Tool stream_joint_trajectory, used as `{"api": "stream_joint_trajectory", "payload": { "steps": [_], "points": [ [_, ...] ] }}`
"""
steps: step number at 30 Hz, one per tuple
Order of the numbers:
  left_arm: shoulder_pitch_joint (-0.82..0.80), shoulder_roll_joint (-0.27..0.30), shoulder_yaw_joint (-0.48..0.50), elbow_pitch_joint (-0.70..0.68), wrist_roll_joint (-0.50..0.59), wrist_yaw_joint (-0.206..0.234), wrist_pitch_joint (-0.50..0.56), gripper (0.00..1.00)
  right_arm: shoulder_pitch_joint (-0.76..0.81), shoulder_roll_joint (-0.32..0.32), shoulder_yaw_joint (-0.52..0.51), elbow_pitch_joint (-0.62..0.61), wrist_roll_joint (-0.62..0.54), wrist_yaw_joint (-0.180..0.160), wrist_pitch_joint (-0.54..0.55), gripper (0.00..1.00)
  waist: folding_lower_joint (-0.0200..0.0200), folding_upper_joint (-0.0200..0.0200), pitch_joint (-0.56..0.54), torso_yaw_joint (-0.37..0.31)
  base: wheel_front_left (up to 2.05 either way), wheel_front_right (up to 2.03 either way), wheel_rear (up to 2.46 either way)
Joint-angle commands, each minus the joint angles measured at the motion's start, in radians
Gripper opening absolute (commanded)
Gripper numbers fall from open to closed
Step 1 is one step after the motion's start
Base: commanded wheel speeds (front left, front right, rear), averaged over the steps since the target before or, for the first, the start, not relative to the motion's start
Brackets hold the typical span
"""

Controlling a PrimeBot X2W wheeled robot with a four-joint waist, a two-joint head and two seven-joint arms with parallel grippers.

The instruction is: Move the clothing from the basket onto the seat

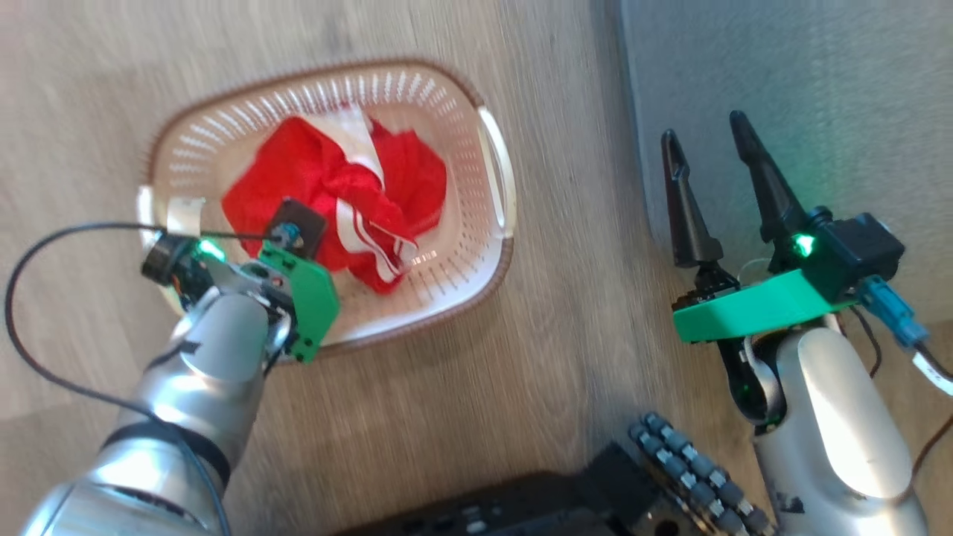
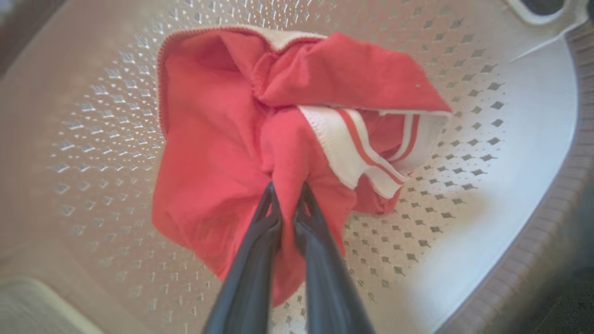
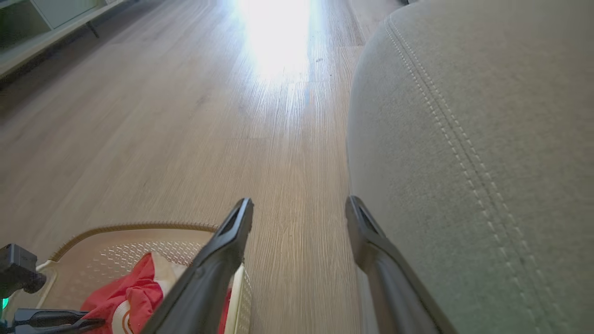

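Okay, left gripper (image 2: 287, 188) is pinched shut on the clothing (image 2: 218, 153), inside the basket (image 1: 417, 85).
I see its two fingers clamped on a fold of red fabric near the middle of the bundle, with the white-striped band just beside the grip. The bundle sits within the basket walls, and the basket is on the wood floor (image 1: 521, 372). Right gripper (image 1: 703, 125) hangs with jaws wide apart, holding nothing, at the edge of the grey seat (image 1: 819, 74), well apart from the basket.
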Motion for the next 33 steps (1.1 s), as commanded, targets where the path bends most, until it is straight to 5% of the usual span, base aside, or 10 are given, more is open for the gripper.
{"api": "stream_joint_trajectory", "payload": {
  "steps": [1,20,33],
  "points": [
    [0.031,0.010,0.026,-0.012,-0.013,0.010,-0.018,0.00,0.031,0.004,0.019,-0.013,-0.010,0.000,-0.002,1.00,0.0001,0.0000,-0.091,0.030,0.00,0.00,0.00],
    [0.307,0.003,0.127,-0.428,-0.118,0.070,-0.030,0.00,0.126,0.004,0.005,0.129,-0.045,0.000,-0.002,1.00,0.0001,0.0000,-0.510,0.142,0.00,0.00,0.00],
    [0.456,0.019,0.261,-0.746,-0.127,0.091,-0.030,0.00,0.201,0.004,0.023,0.145,-0.041,0.000,-0.002,1.00,0.0001,0.0000,-0.684,0.161,0.00,0.00,0.00]
  ]
}}
